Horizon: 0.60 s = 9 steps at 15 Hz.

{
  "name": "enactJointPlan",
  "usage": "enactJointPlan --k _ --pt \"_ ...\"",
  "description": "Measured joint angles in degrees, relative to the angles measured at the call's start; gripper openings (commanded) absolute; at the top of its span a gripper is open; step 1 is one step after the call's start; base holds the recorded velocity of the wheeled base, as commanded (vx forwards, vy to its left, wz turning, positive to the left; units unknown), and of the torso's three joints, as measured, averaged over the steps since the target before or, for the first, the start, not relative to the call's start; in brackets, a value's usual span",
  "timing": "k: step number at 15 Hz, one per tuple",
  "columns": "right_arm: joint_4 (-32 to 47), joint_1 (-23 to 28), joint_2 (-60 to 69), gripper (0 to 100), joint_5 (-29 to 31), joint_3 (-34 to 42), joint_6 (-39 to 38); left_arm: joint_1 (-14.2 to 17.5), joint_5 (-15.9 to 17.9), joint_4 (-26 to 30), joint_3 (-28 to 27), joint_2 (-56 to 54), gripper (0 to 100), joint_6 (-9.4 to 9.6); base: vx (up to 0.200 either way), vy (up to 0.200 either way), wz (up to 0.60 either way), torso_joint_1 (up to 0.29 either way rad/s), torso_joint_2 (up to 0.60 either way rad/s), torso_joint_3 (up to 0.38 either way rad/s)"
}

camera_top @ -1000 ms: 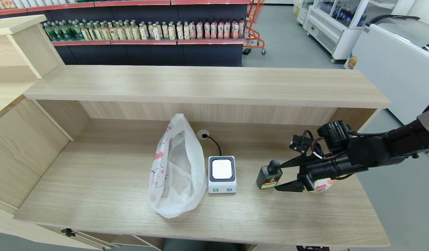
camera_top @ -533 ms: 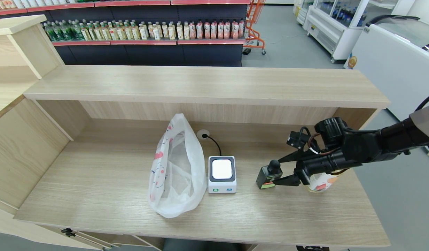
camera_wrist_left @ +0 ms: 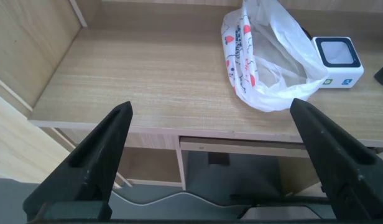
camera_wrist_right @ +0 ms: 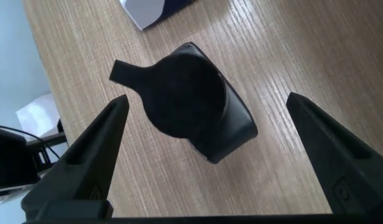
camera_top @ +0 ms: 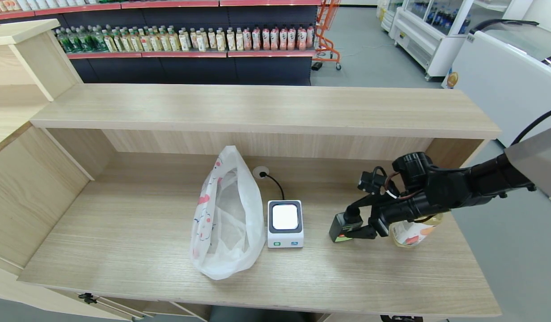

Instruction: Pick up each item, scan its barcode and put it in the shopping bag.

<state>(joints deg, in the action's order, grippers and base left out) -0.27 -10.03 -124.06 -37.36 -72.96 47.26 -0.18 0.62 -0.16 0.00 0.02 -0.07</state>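
A small dark bottle (camera_top: 341,229) with a black cap and a green and red label stands on the counter right of the scanner (camera_top: 285,222). My right gripper (camera_top: 351,222) is open, one finger on each side of the bottle's top. The right wrist view looks down on the black cap (camera_wrist_right: 185,93) between the spread fingers (camera_wrist_right: 92,162) of that gripper (camera_wrist_right: 207,106). The white plastic shopping bag (camera_top: 226,219) stands open left of the scanner. My left gripper (camera_wrist_left: 210,109) is open and holds nothing, in front of the counter's near edge, with the bag (camera_wrist_left: 266,62) beyond it.
A pale drink bottle (camera_top: 412,231) with a white and red label stands behind my right arm near the counter's right end. A raised wooden ledge (camera_top: 266,109) runs along the back. The scanner's cable (camera_top: 275,183) leads to a hole in the counter.
My right gripper has moved left towards the dark bottle, and its open fingers now straddle the bottle's top. Bag, scanner and bottle have not moved.
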Motion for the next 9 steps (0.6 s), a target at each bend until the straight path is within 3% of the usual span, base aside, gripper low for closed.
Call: enactJointPlan --k 2,3,9 --pt "0.1 -0.5 -1.3 100 0.2 -1.1 1.3 0.0 0.0 0.0 0.0 0.0 100 0.0 0.0 0.0 0.0 0.0 0.0 0.0" --pt "0.2 -0.6 -1.8 0 0.2 -1.6 2.2 0.0 0.0 0.0 0.0 0.0 100 0.0 0.0 0.0 0.0 0.0 0.0 0.0" --pt "0.4 -1.2 -2.0 0 0.6 -0.6 3.3 0.0 0.0 0.0 0.0 0.0 100 0.0 0.0 0.0 0.0 0.0 0.0 0.0"
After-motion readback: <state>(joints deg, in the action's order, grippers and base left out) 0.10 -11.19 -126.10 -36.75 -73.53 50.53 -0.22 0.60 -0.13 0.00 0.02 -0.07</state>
